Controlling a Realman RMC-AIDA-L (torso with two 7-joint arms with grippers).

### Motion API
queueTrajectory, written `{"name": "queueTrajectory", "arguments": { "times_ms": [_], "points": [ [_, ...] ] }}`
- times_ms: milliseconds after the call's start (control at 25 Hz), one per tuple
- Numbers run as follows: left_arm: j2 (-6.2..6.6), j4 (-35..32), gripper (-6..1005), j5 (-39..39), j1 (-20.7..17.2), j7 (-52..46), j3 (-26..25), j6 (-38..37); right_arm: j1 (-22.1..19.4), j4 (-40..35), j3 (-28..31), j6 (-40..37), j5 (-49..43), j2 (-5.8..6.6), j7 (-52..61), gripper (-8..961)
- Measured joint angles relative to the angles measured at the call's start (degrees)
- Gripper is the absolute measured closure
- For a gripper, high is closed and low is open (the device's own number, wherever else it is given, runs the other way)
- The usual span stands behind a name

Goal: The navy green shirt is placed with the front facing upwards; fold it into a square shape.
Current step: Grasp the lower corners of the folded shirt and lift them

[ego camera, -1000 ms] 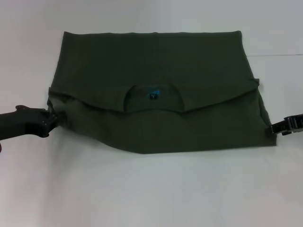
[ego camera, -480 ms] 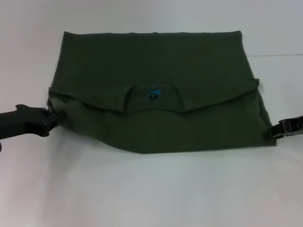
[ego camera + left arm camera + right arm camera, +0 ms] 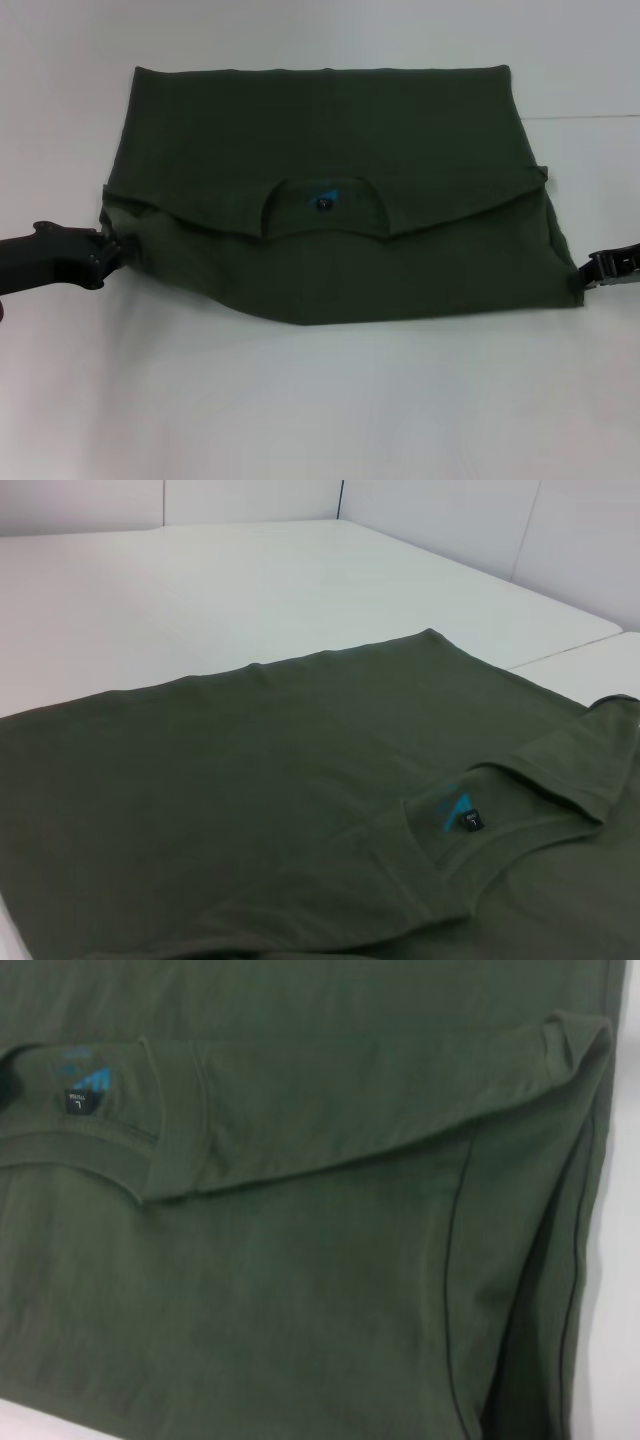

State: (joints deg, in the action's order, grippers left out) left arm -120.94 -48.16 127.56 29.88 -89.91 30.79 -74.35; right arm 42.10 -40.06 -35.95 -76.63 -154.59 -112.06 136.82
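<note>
The navy green shirt point(image 3: 330, 130) lies flat on the white table point(image 3: 320, 400), folded into a wide block. Its collar and small blue neck label point(image 3: 324, 198) face up at the middle, and no chest lettering shows. My left gripper point(image 3: 112, 252) sits at the shirt's left edge, against the bunched cloth there. At the lower right corner my right gripper point(image 3: 588, 276) is level with the table, right beside the cloth. The left wrist view shows the shirt point(image 3: 250, 780) and label point(image 3: 462, 815). In the right wrist view the shirt point(image 3: 300, 1290) fills the picture, with the label point(image 3: 85, 1085) and a folded sleeve hem.
Bare white table surrounds the shirt on the near side and to both sides. A seam between table panels point(image 3: 560, 650) runs past the shirt's far right corner. White walls stand behind the table point(image 3: 440, 510).
My right gripper has nearly closed, staying at the shirt's corner. The left gripper and the shirt have not moved.
</note>
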Motion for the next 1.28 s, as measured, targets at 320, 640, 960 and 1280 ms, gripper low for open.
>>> {"name": "queueTrajectory", "arguments": {
  "times_ms": [320,640,960,1280],
  "points": [
    [0.31,0.0,929,0.0,-0.6,1.3,0.0,-0.8,-2.5,-1.1,0.4,0.0,2.5,-0.04,-3.9,940],
    [0.53,-2.2,928,0.1,-3.0,2.5,-0.3,-5.6,-11.2,-6.6,0.4,-0.8,12.0,-2.10,-14.3,941],
    [0.02,-6.0,926,0.4,-7.2,9.4,-0.4,-13.6,-21.4,-9.8,4.0,-4.8,26.9,-4.61,-30.8,940],
    [-0.73,-7.8,924,2.8,-10.3,14.2,-1.6,-19.8,-25.7,-6.0,13.2,-9.7,29.2,-6.13,-44.7,941]
  ]
}}
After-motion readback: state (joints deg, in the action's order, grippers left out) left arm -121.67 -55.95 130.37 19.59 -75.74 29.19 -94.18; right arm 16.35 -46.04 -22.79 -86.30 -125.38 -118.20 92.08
